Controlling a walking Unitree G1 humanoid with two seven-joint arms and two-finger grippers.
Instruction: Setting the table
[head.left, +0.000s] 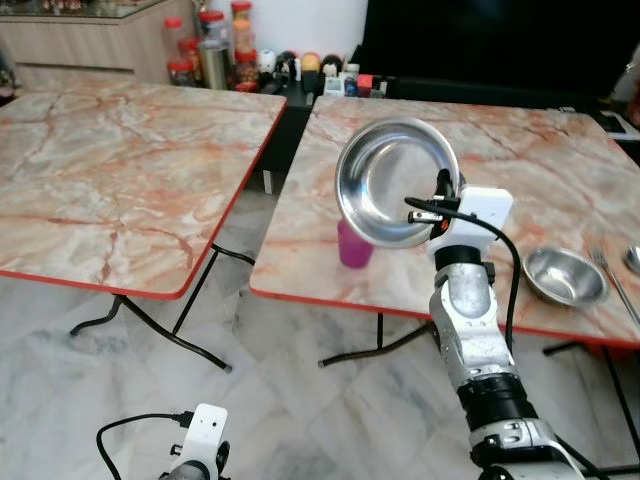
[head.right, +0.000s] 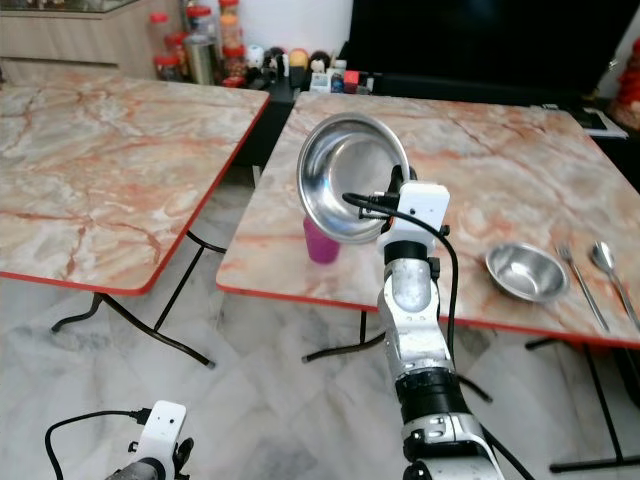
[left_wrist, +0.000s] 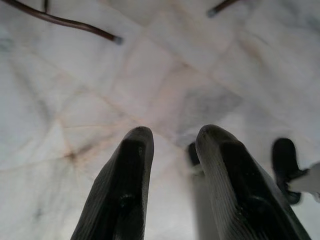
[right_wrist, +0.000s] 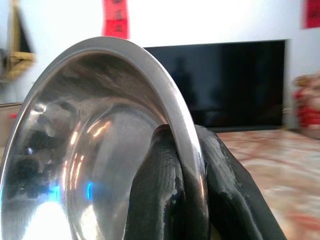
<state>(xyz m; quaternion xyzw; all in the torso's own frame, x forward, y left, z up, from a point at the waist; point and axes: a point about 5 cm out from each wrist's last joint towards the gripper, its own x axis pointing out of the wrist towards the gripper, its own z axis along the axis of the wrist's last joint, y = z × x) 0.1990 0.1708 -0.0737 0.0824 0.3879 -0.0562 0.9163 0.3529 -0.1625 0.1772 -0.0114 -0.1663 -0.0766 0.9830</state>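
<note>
My right gripper (right_wrist: 192, 187) is shut on the rim of a large steel plate (head.left: 395, 180), held up on edge above the near side of the right marble table (head.left: 520, 150). One finger (right_wrist: 155, 200) lies inside the rim, the other outside. Behind the plate a pink cup (head.left: 354, 247) stands on the table. A small steel bowl (head.left: 564, 275) sits near the front right edge, with a fork (head.left: 612, 280) and a spoon (head.right: 605, 258) beside it. My left gripper (left_wrist: 172, 145) hangs low over the floor, its fingers slightly apart with nothing between them.
A second marble table (head.left: 120, 170) stands to the left, separated by a gap. Jars and bottles (head.left: 215, 45) line the back counter beside a dark television (head.left: 500, 45). The floor (head.left: 300, 400) is pale marble, crossed by folding table legs (head.left: 150, 325).
</note>
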